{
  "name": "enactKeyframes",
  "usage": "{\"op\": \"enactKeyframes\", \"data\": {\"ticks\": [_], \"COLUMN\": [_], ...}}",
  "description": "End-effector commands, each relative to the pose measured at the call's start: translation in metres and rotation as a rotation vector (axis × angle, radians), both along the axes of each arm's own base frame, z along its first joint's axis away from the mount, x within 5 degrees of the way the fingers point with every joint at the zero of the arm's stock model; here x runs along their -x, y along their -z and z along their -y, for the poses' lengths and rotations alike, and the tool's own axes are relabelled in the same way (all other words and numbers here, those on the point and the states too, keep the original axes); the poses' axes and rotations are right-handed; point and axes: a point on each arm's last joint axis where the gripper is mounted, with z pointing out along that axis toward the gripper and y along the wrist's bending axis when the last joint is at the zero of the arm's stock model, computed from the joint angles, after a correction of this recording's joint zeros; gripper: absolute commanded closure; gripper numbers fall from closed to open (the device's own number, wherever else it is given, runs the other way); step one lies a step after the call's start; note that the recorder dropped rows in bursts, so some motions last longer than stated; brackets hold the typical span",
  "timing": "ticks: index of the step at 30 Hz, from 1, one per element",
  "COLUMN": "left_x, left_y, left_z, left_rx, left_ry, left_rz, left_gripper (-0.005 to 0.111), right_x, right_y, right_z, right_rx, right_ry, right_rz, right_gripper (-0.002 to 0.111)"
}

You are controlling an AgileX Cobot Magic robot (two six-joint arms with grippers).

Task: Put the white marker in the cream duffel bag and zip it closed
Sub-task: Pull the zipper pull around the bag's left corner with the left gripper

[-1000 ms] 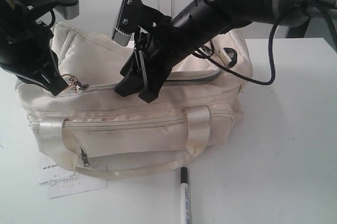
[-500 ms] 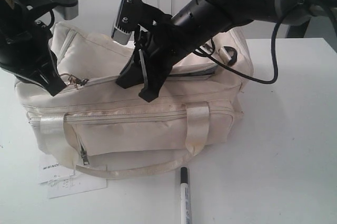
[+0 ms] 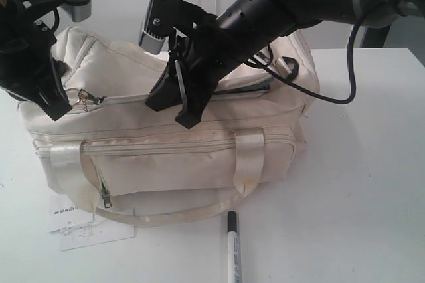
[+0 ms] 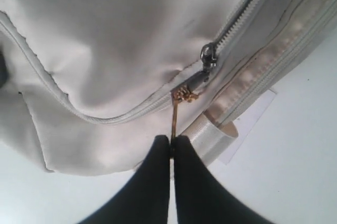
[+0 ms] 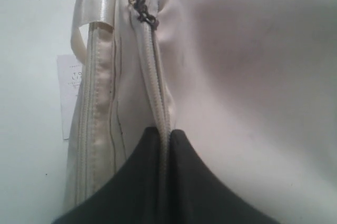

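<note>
The cream duffel bag [image 3: 172, 157] stands on the white table. The white marker [image 3: 233, 246] with its black cap lies on the table in front of the bag, outside it. At the bag's left end my left gripper [image 3: 63, 107] [image 4: 171, 142] is shut on the gold zipper pull [image 4: 174, 119] of the top zip. My right gripper [image 3: 171, 111] [image 5: 164, 132] is shut on the top zipper seam [image 5: 155, 77] near the bag's middle. A dark strip [image 3: 247, 89] shows along the zip to the right of that gripper.
A white paper tag [image 3: 83, 230] with black print lies under the bag's front left corner. A satin strap handle [image 3: 179, 211] droops onto the table close to the marker. A black cable [image 3: 332, 94] hangs from the right arm over the bag's right end.
My left gripper has pulled the gold zipper pull leftward and slightly up. The bag's left end stayed in place. The right gripper kept its pinch on the seam, rising a little.
</note>
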Motion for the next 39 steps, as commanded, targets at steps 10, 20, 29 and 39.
{"op": "enactKeyframes", "data": {"ticks": [10, 20, 29, 39], "left_x": [0.011, 0.010, 0.011, 0.009], "left_y": [0.001, 0.000, 0.000, 0.000], "left_z": [-0.015, -0.021, -0.027, -0.038], "left_rx": [-0.134, -0.194, -0.253, -0.238], "left_ry": [-0.026, -0.073, -0.088, -0.138], "left_rz": [-0.078, -0.069, -0.078, -0.097], "left_gripper": [0.107, 0.107, 0.107, 0.107], "right_x": [0.002, 0.001, 0.001, 0.001], "right_y": [-0.003, 0.001, 0.002, 0.002], "right_z": [0.004, 0.010, 0.011, 0.012], "right_rx": [0.019, 0.109, 0.131, 0.133], "right_ry": [0.014, 0.006, 0.011, 0.010], "right_rz": [-0.001, 0.026, 0.024, 0.025], "right_gripper": [0.108, 0.108, 0.108, 0.108]}}
